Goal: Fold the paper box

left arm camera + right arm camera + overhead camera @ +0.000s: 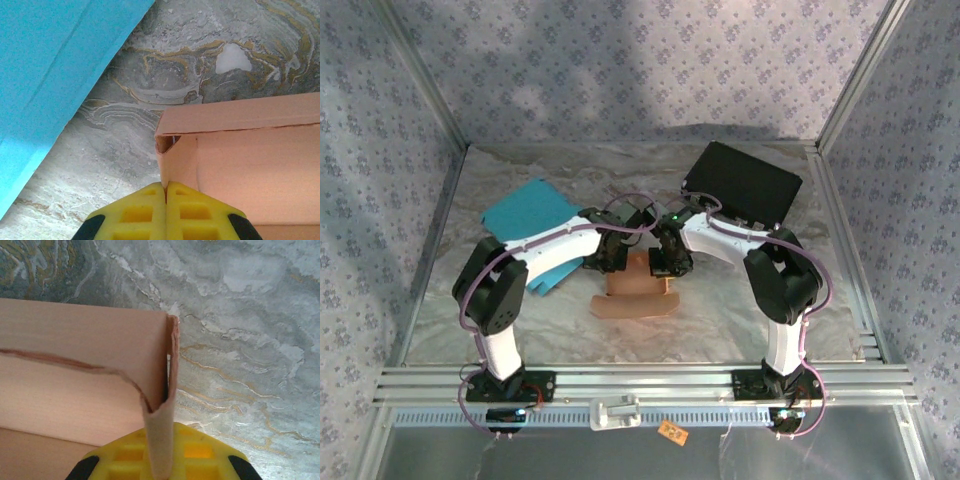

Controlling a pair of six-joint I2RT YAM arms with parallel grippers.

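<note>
top external: orange tag [672, 432], print illegible, below paper box [635, 298].

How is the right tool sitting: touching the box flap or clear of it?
Touching. The right wrist view shows the right tool shut on the box, an upright flap pinched between its yellow fingers.

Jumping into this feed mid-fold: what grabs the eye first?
The tan paper box at the centre of the table has both arms working on it. The right gripper pinches an upright flap, and the left gripper sits shut at a box corner. A teal sheet lies back-left, a black case back-right.
</note>
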